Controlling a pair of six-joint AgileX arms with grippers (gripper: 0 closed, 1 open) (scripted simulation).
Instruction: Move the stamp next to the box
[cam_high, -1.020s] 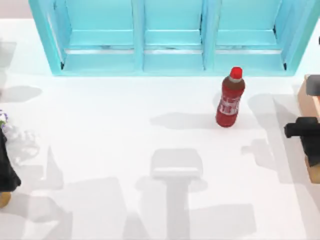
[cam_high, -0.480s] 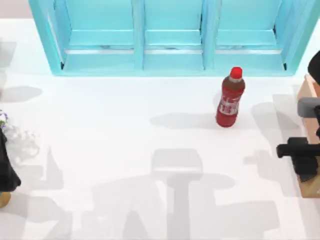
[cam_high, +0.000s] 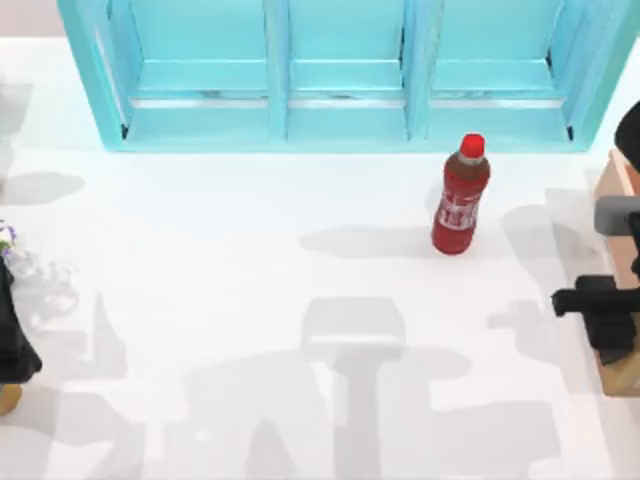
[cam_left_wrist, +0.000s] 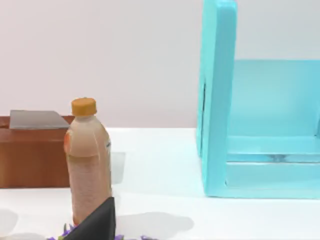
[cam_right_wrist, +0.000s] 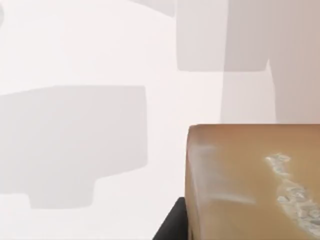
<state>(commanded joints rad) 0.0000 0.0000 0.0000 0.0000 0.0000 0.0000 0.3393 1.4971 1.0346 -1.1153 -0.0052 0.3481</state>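
Top view, change: right gripper (cam_high: 600, 322) slid down the table's (cam_high: 250, 250) right edge over the last second, then nearly stopped with the stamp (cam_high: 628, 375); I judge it is already grasped.
Top view, room: red bottle (cam_high: 460, 196) well apart, blue shelf (cam_high: 340, 75) at far edge.
Left wrist view: orange-capped bottle (cam_left_wrist: 88, 160), brown box (cam_left_wrist: 32, 155); left arm parked at left edge.
Right wrist view: held stamp close below, finger state unclear.

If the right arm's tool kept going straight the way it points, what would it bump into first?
Most likely the table, under the held stamp. The right wrist view looks down at the stamp's tan top with whitish print, held by the right tool at the table's right edge. Depth is hard to judge, so this is a best guess.
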